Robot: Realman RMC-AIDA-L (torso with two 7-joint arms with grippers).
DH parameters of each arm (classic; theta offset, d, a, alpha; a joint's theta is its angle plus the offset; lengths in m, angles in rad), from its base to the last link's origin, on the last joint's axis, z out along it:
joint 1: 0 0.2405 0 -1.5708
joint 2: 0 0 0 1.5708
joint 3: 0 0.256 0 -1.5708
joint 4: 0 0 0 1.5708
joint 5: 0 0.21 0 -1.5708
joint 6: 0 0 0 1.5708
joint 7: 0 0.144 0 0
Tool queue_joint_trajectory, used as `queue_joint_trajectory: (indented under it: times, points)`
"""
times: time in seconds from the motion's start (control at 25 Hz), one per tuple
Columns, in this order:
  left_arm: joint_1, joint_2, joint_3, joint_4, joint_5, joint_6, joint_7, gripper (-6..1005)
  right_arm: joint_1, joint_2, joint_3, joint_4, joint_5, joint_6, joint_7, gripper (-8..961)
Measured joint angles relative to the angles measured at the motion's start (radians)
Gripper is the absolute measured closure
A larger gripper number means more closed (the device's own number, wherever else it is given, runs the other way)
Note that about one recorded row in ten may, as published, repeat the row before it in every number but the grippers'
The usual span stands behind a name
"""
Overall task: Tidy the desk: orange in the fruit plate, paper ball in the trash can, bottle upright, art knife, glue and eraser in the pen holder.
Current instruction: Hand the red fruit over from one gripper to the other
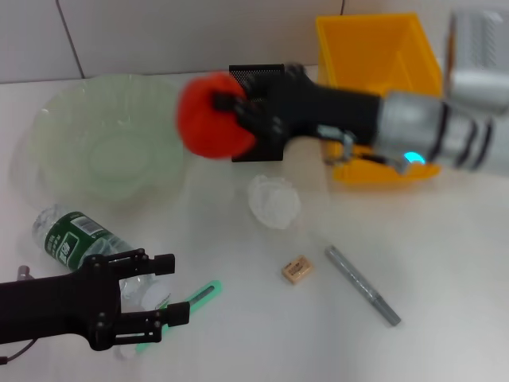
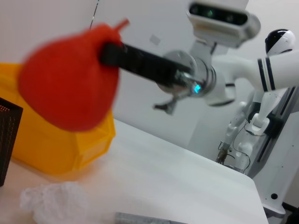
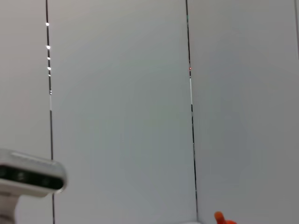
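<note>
The right tool (image 1: 231, 107) is clamped on the orange (image 1: 208, 115) and holds it in the air at 12 o'clock, just beside the rim of the green fruit plate (image 1: 71, 119) and in front of the black mesh pen holder (image 1: 258, 76). The left tool (image 1: 163, 290) sits at 7 o'clock with its fingers spread apart, over the lying bottle (image 1: 75, 235). On the desk (image 1: 445, 263) lie the paper ball (image 1: 274, 200), eraser (image 1: 296, 270), art knife (image 1: 362, 285) and green glue (image 1: 208, 290). The yellow trash can (image 1: 378, 56) stands at 1 o'clock.
</note>
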Motion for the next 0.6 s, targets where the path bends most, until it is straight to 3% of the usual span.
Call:
queue_joint_trajectory:
  times: [0.08, 0.12, 0.2, 0.32, 0.6]
  points:
    - [0.0, -0.001, 0.0, -0.003, 0.0, 0.0, 0.0, 208, 0.057, 0.002, 0.0, 0.008, 0.001, 0.055, 0.014, 859]
    - [0.001, -0.002, 0.0, -0.005, 0.0, -0.001, 0.0, 208, 0.125, 0.003, 0.0, 0.028, 0.001, 0.135, 0.037, 864]
    - [0.002, -0.002, 0.0, -0.005, 0.0, -0.001, 0.0, 208, 0.156, 0.003, -0.001, 0.042, 0.001, 0.173, 0.047, 882]
    - [0.002, -0.003, 0.0, -0.006, -0.001, -0.001, 0.0, 209, 0.288, 0.003, -0.03, 0.097, -0.004, 0.338, 0.067, 902]
    - [-0.002, -0.011, 0.0, 0.0, -0.001, -0.001, 0.009, 209, 0.413, 0.003, -0.121, 0.142, 0.001, 0.529, 0.125, 894]
